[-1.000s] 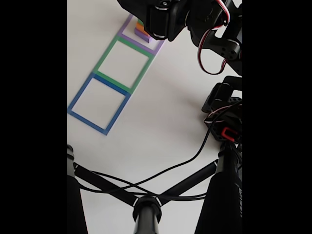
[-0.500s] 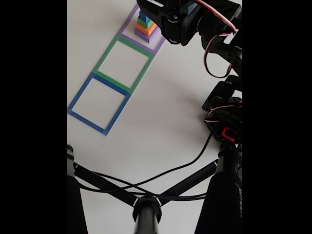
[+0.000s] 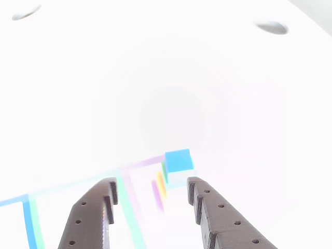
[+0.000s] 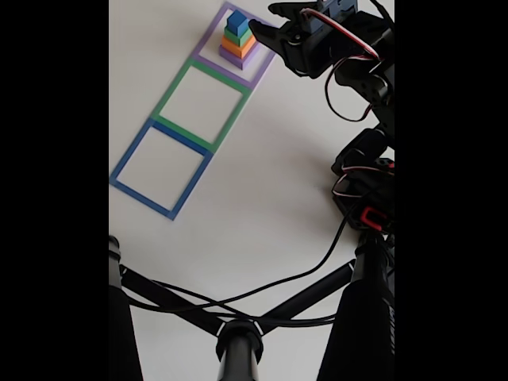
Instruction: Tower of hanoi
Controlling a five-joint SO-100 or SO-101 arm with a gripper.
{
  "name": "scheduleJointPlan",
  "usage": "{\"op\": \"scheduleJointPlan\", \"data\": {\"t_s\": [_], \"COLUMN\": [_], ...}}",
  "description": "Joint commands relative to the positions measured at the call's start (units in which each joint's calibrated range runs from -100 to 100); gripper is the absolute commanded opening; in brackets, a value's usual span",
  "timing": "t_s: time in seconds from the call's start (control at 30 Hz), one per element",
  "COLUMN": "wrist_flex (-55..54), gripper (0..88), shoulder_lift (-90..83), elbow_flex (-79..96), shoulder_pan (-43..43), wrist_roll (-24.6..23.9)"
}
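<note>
Spread apart and empty, my dark two-finger pincer [image 3: 150, 194] hangs just short of the stack of plain matte blocks [image 4: 237, 37], which stands inside the flat purple square outline [image 4: 208, 45] on the white table [image 4: 262, 182], well clear of the green and blue outlines. Its small blue cube [image 3: 178, 160] on top sits ahead, slightly right of my gap. I judge it light, stiff and somewhat slick, best pinched on two opposite flat sides without nudging the blocks beneath.
</note>
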Motion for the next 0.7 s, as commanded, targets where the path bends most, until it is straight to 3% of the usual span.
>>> {"op": "scheduleJointPlan", "data": {"t_s": [0.0, 0.27, 0.5, 0.67], "wrist_flex": [-3.8, -34.6, -38.8, -50.8], "gripper": [20.2, 23.6, 24.1, 27.3], "shoulder_lift": [-2.0, 1.7, 4.3, 10.2], "elbow_flex": [3.4, 23.3, 25.9, 30.1], "shoulder_pan": [2.9, 6.2, 6.8, 7.2], "wrist_roll": [0.8, 0.8, 0.8, 0.8]}}
